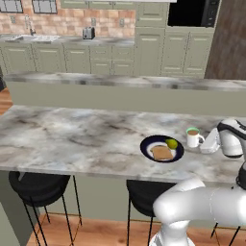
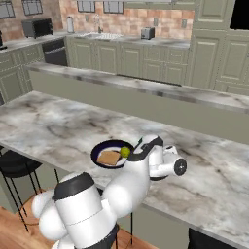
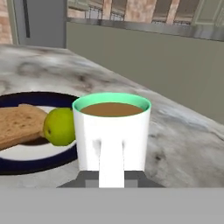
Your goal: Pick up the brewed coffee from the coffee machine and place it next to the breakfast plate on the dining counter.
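Arm: reaching low across the counter (image 1: 72, 139)
End effector (image 3: 111, 179): pinching the mug (image 1: 193, 137) handle
Mug: sitting just beside plate (image 1: 146, 150), holding brown coffee
Plate: carrying toast (image 1: 162, 153), 1 fruit (image 1: 171, 143)

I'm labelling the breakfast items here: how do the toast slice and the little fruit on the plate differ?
The toast slice is brown, flat and lies on the plate; the fruit is yellow-green, round and stands taller. The toast slice covers more of the plate than the fruit. Both sit on the same navy plate, side by side.
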You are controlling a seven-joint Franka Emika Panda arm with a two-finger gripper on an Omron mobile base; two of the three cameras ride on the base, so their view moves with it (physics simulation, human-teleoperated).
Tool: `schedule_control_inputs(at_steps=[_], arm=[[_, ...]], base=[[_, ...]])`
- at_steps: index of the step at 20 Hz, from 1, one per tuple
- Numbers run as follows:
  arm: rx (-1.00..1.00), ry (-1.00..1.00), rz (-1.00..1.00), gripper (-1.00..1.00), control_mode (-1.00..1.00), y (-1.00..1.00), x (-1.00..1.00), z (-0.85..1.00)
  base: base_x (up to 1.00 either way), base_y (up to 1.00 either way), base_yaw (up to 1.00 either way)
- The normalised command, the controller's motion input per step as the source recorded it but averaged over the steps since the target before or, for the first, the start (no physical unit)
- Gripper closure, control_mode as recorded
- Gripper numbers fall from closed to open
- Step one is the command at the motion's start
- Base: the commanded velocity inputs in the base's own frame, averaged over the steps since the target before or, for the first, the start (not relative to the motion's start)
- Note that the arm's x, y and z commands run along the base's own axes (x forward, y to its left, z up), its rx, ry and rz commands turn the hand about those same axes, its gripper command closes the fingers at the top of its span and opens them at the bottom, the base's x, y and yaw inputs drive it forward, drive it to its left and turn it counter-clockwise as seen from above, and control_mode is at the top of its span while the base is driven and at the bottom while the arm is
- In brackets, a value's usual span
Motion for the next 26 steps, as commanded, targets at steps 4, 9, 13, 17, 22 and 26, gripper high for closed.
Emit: schedule_control_inputs(at_steps=[4, 9, 13, 17, 22, 26], arm=[[0.0, 0.0, 0.0, 1.0, -1.0, -0.18, 0.27, -0.3], [0.0, 0.0, 0.0, 1.0, -1.0, -0.11, 0.26, -0.35], [0.0, 0.0, 0.0, 1.0, -1.0, -0.05, 0.28, -0.35], [0.0, 0.0, 0.0, 1.0, -1.0, 0.0, 0.26, -0.31], [0.0, 0.0, 0.0, -1.0, -1.0, 0.0, 0.06, -0.08], [0.0, 0.0, 0.0, -1.0, -1.0, 0.0, -0.1, 0.28]], base=[[0.0, 0.0, 0.0], [0.0, 0.0, 0.0], [0.0, 0.0, 0.0], [0.0, 0.0, 0.0], [0.0, 0.0, 0.0], [0.0, 0.0, 0.0]])
